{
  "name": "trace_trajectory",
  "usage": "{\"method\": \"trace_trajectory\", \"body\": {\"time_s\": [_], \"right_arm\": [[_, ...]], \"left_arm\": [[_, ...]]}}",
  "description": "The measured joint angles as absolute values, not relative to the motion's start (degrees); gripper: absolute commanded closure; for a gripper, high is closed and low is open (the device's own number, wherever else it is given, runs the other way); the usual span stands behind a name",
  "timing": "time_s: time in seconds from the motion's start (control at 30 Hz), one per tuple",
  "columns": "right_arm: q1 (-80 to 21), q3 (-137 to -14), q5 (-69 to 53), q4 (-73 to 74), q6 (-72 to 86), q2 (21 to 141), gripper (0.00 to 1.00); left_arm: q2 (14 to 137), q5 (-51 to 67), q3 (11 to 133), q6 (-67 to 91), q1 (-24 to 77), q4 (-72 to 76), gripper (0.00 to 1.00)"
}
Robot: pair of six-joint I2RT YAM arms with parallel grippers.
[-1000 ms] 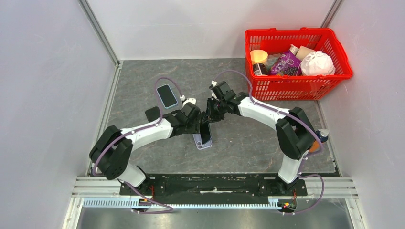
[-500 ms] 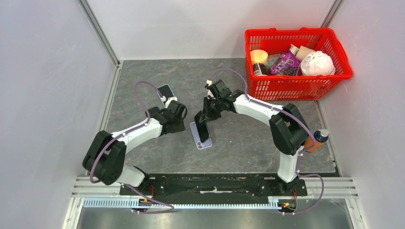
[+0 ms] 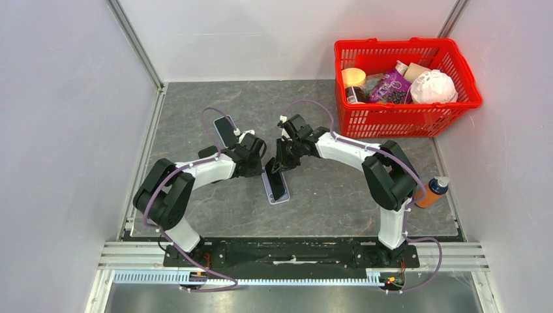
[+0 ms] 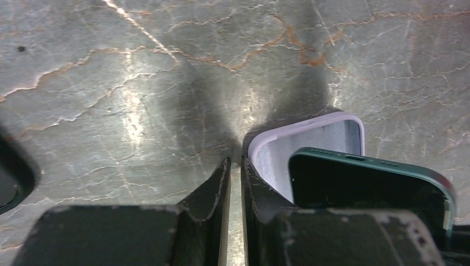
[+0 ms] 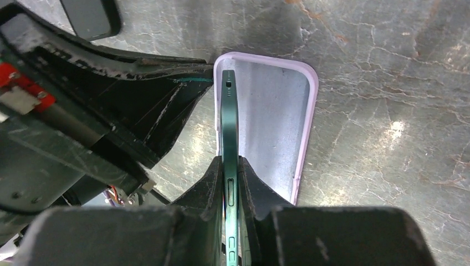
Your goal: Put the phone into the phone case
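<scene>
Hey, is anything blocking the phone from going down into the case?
Nothing visible does. The right gripper holds the phone on edge over the open lilac phone case, and the part of its inside that shows is bare. The left gripper sits shut beside the case's rim, outside it.

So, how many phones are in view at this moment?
2. One, the green phone, is gripped on its edge by the right gripper, over the lilac case. The second phone lies flat on the table, beyond the left arm. The red basket may hide more.
</scene>
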State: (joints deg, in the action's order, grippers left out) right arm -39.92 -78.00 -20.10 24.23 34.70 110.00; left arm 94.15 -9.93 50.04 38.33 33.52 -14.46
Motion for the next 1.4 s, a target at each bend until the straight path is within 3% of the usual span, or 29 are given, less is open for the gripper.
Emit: {"method": "trace_trajectory", "body": {"time_s": [0.87,1.2,1.4], "right_arm": [[-39.1,-64.2,-22.0,3.7,43.3,109.2,1.0],[-39.3,-63.7,-19.4,4.4,42.7,109.1,0.59],[-39.9,-64.9,-16.4,8.8,41.5,109.1,0.49]], "left_arm": [[93.6,-9.5,47.5,38.6,35.2,-9.0,0.84],[93.3,-9.5,47.1,38.6,35.3,-8.5,0.84],[93.0,-9.3,46.7,38.7,35.9,-8.0,0.84]]}}
